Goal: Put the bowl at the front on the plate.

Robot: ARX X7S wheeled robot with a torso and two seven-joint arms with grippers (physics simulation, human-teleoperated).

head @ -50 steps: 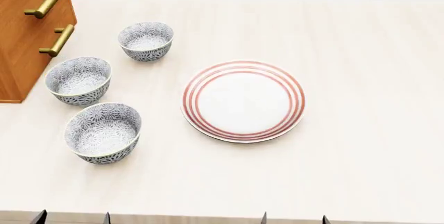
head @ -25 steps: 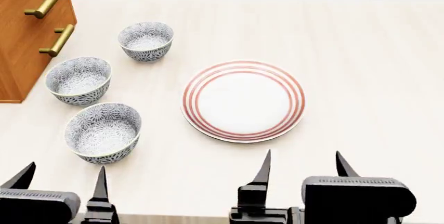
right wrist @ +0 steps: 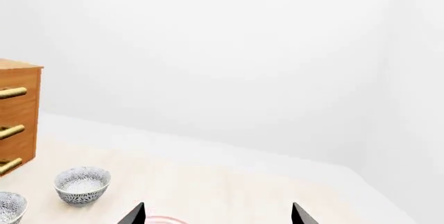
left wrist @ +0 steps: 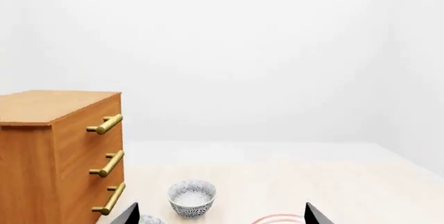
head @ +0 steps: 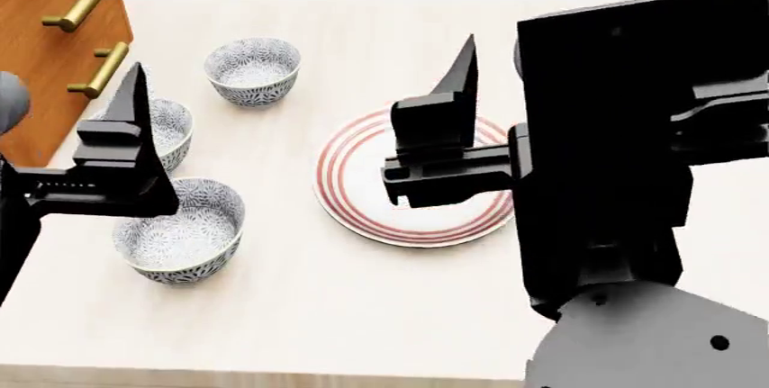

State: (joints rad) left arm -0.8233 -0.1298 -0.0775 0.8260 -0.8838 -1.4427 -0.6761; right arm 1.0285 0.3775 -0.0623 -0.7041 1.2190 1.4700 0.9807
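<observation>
The bowl at the front (head: 180, 230) stands on the pale table, white with a grey-blue floral pattern. The red-ringed plate (head: 360, 199) lies to its right. In the head view, a finger (head: 132, 109) of my left gripper (left wrist: 220, 214) hangs above the space between the front and middle bowls, and a finger (head: 456, 73) of my right gripper (right wrist: 218, 214) hangs over the plate, covering part of it. Each gripper's fingers are wide apart with nothing between them. Neither wrist view shows the front bowl; an arc of the plate (left wrist: 281, 219) shows low in the left wrist view.
The middle bowl (head: 175, 127) is half hidden behind my left finger. The back bowl (head: 252, 68) stands farther off, also seen as the bowl (left wrist: 192, 197) ahead of my left gripper. A wooden dresser (head: 49, 46) with brass handles stands at the back left. The table's front edge (head: 240, 372) is near.
Both arms have risen from the bottom edge and now stand high over the table, large in the head view. The bowls and the plate have not moved.
</observation>
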